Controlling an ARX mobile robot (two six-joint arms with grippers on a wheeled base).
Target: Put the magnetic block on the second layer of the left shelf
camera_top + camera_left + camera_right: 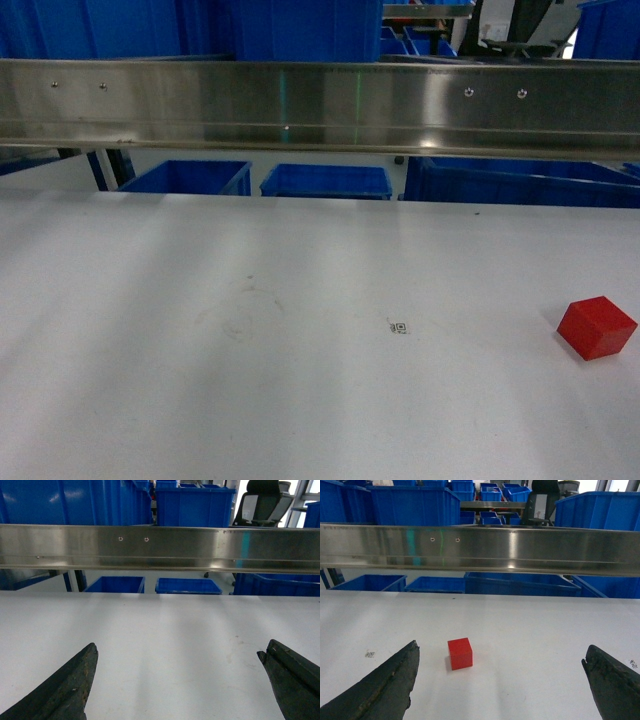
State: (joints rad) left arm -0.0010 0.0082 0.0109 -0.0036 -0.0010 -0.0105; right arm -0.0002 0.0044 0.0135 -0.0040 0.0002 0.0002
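The magnetic block (596, 327), a small red cube, rests on the white tabletop (250, 350) near its right edge. In the right wrist view the block (460, 653) lies ahead of my right gripper (501, 650), just inside the left fingertip (410, 655) and not touching it. That gripper is open and empty. My left gripper (178, 650) is also open, with only bare table between its fingers. Neither gripper shows in the head view. A shiny steel rail (320, 105) crosses the top, with a large blue bin (100, 28) behind it at left. I cannot tell which tier is the left shelf second layer.
Beyond the table's far edge, below the rail, stand low blue bins (195, 178) (325, 181) and a larger one at right (520, 182). A tiny printed marker (399, 327) lies mid-table. An office chair (260, 502) shows far back.
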